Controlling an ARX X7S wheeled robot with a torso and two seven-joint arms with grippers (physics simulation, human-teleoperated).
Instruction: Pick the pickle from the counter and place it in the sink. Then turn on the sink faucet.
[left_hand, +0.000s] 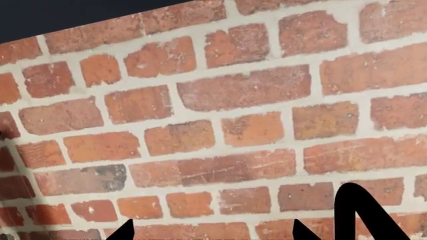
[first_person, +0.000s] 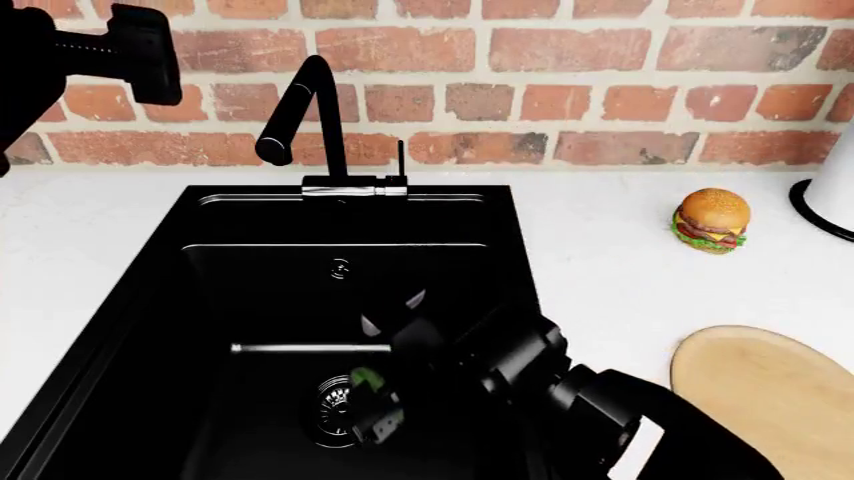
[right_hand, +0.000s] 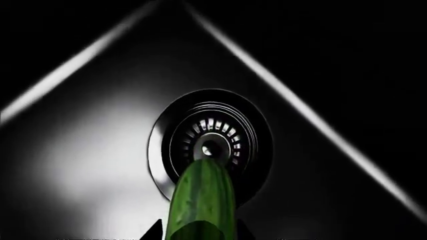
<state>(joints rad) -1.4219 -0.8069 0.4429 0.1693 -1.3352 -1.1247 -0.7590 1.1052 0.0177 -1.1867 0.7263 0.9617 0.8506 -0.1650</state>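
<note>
The dark-green pickle (right_hand: 201, 197) is held between the fingertips of my right gripper (right_hand: 200, 233), lengthwise over the round metal drain (right_hand: 210, 145). In the head view the right gripper (first_person: 376, 408) is down inside the black sink (first_person: 267, 290), with a bit of the pickle (first_person: 366, 380) showing just above the drain (first_person: 334, 400). The black faucet (first_person: 304, 115) and its thin upright lever (first_person: 400, 160) stand behind the basin. My left gripper (first_person: 144, 55) is raised at the far left near the brick wall. It is open and empty, and its wrist view (left_hand: 212, 233) faces only bricks.
The white counter (first_person: 601, 260) surrounds the sink. A small burger (first_person: 711, 220) sits at the right, a round light-wood board (first_person: 767, 390) at the front right, and a white object with a dark base (first_person: 830, 195) at the right edge. A brick wall (first_person: 561, 60) runs behind.
</note>
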